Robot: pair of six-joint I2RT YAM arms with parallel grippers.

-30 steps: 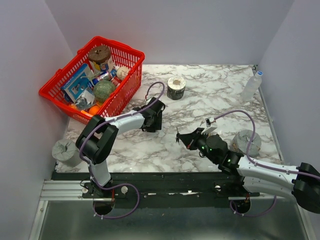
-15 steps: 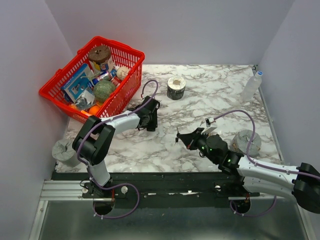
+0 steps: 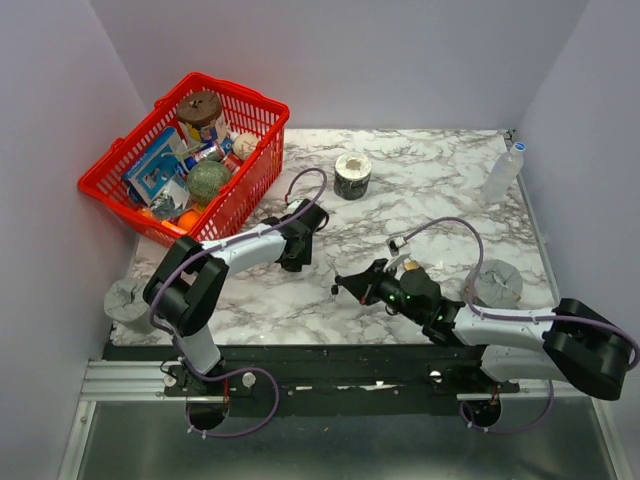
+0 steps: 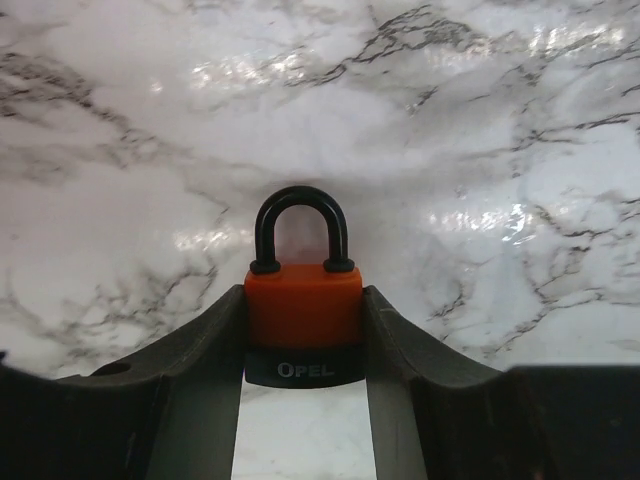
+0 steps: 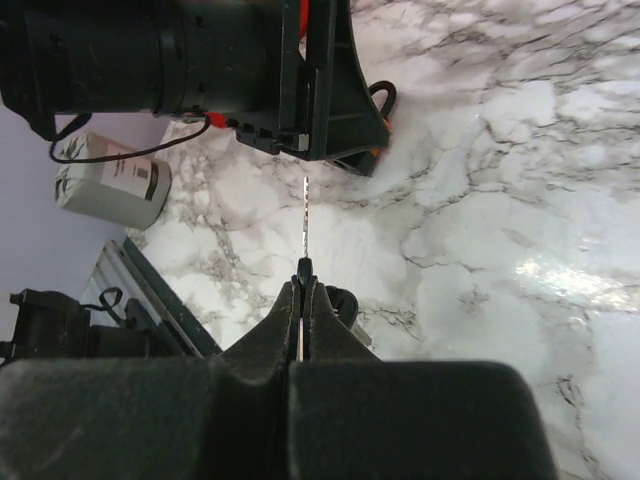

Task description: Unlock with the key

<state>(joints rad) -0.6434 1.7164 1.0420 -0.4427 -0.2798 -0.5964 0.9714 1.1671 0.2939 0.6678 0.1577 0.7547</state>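
At mid desk (image 3: 440, 190), L gripper (image 4: 303, 292) squeezes the orange & black padlock (image 4: 303, 318) by both sides, loop pointing to 12 o'clock in L wrist view. R gripper (image 5: 300, 298) pinches the key (image 5: 303, 267), at 4 o'clock from the padlock in top view, near, not touching.

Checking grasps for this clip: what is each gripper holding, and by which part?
Left gripper clamps the orange-and-black padlock by the sides of its body, shackle free. Right gripper pinches the key by its black head, blade pointing out.
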